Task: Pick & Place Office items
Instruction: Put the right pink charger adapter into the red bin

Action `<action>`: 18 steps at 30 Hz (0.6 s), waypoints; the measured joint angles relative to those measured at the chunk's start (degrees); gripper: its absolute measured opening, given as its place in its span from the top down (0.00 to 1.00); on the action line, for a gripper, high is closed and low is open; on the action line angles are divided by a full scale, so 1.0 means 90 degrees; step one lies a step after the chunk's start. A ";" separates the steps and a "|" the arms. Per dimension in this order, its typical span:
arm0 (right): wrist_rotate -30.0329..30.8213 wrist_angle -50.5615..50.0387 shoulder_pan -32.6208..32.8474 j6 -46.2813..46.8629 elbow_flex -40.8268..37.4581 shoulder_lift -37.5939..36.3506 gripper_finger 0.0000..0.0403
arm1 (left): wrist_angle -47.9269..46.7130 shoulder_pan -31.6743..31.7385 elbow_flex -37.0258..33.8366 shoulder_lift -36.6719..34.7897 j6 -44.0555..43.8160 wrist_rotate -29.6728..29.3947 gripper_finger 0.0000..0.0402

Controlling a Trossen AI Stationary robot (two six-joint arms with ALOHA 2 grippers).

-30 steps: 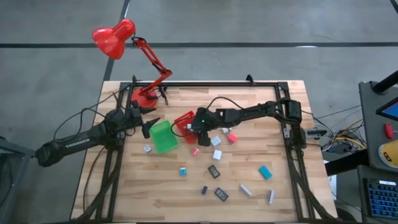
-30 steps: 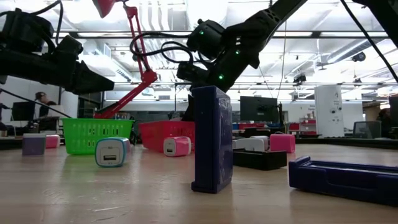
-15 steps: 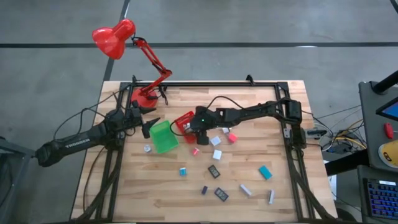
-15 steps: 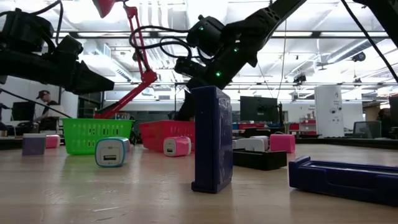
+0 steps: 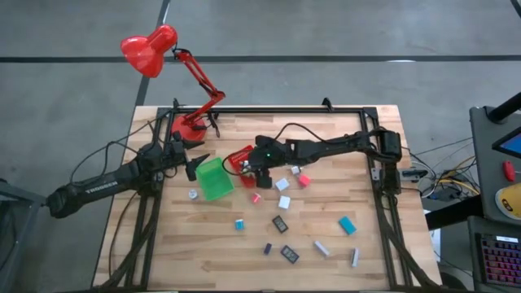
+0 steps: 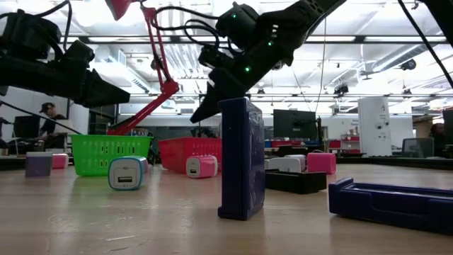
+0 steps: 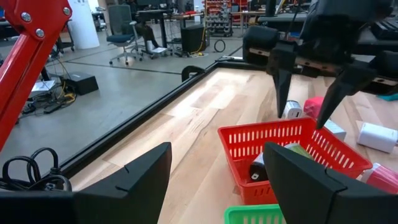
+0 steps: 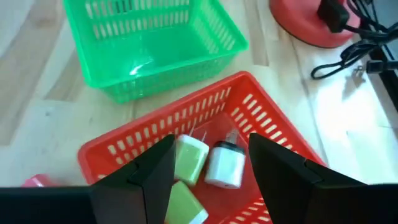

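- the right gripper [image 5: 244, 165] hangs over the red bin [image 8: 261, 134], fingers spread wide and holding nothing; in the left wrist view its two dark fingers [image 7: 283, 81] point down above the bin's far rim.
- straight below those fingers, inside the red bin, lie a white-and-green piece [image 8: 189, 158], a white cylinder-like piece with a dark cap [image 8: 226, 163] and a green block [image 8: 183, 205]; they look already placed.
- the loose office items lie on the table [image 5: 374, 244] at about 4 to 5 o'clock from the right gripper in the high view: a white block [image 5: 283, 184], a pink one [image 5: 303, 180], a small red one [image 5: 256, 197], and, farther off, a teal block [image 5: 348, 225] and black pieces [image 5: 281, 224].
- the right gripper is nearer these; my judgement is it must swing out toward 4 o'clock for the next pick.
- the left gripper [image 5: 195, 159] waits at 11 o'clock of the green bin [image 5: 214, 179], fingers wide and empty.
- writing: white lettering runs along the left arm [image 5: 98, 187], too small to read surely.
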 joint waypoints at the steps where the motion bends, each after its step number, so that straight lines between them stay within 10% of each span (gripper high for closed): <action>1: 0.0033 -0.0006 0.0014 0.0009 -0.0002 -0.0004 0.50 | 0.0000 0.0000 0.0000 0.0000 0.0000 0.0000 0.36; 18: 0.2293 0.1670 0.0998 0.0672 -0.2106 -0.1222 0.50 | -0.0004 0.0000 0.0000 0.0020 0.0000 0.0000 0.36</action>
